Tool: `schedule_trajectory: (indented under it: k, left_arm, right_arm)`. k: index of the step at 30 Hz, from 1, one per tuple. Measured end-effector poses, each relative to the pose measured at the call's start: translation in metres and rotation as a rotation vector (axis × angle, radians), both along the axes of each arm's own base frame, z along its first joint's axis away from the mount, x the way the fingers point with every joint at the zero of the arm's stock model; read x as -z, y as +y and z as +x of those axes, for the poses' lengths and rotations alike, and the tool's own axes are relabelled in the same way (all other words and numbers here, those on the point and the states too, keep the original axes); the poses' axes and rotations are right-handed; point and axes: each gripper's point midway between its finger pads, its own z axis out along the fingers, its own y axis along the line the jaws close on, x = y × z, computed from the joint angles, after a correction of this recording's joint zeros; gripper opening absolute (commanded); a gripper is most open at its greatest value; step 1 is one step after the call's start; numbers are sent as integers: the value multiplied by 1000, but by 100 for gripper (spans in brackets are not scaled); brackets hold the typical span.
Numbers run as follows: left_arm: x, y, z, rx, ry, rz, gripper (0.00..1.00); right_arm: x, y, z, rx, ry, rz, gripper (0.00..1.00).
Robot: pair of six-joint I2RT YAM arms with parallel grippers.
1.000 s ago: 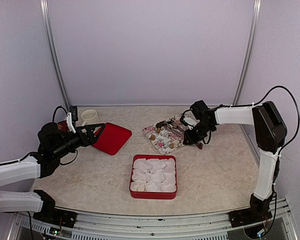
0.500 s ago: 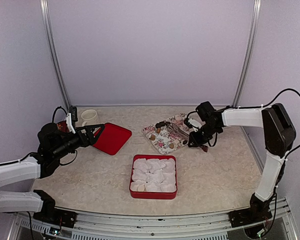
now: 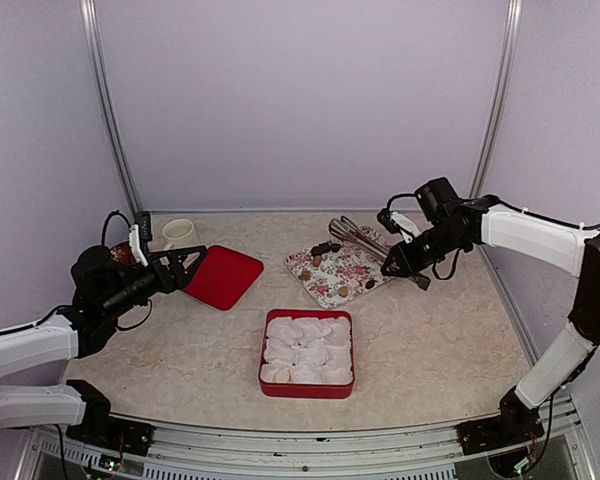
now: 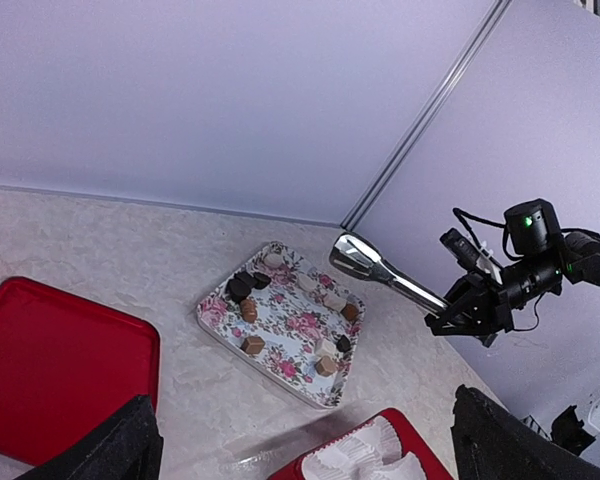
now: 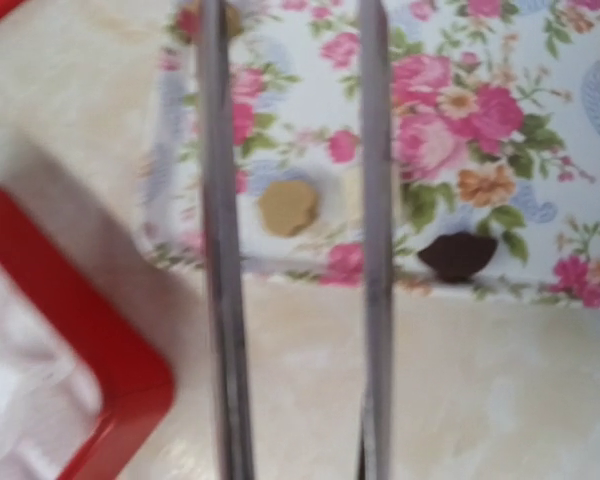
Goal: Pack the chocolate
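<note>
Aloft, right fingers (image 3: 403, 263) clamp tongs (image 3: 352, 232) above chocolate (image 4: 249, 311).

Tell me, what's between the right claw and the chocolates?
Just metal tongs, held by the right gripper, reaching over the tray; the top view shows it.

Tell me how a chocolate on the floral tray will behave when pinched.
Probably light: each chocolate is tiny against the floral tray. It may skid or pop free, since the tongs look like smooth metal. The blocky ones seem unlikely to roll.
</note>
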Motion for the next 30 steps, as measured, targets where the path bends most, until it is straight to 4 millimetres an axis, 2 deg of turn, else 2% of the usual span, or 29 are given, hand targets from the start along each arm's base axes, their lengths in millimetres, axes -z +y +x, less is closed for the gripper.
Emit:
schedule_trajectory:
  k: [4,7,11,15,22,26,30]
  left_arm:
    - [0,0,-1,1,3,1,99]
    - [1,0,-2,2,10,4,99]
    - [4,1,-3,4,22,10,99]
    - [3,1,-3,4,27,12,99]
    - [-1,1,-3,5,23,7,99]
    - [-4,0,-3,4,25,7,99]
    - [-6,1,-3,4,22,4,99]
  right_arm:
    - [-26,4,-24,-45,-17,25,23]
    - [-46,14,-52,-110,-31,47,23]
    - [-56,29,-92,-196,-9,72,23]
    - [-47,35,-137,-260,71,71,23]
    - [-28,34,-198,-326,196,64,23]
    - [-15,31,-220,-343,266,44,23]
    - [-2,29,-234,-349,319,25,23]
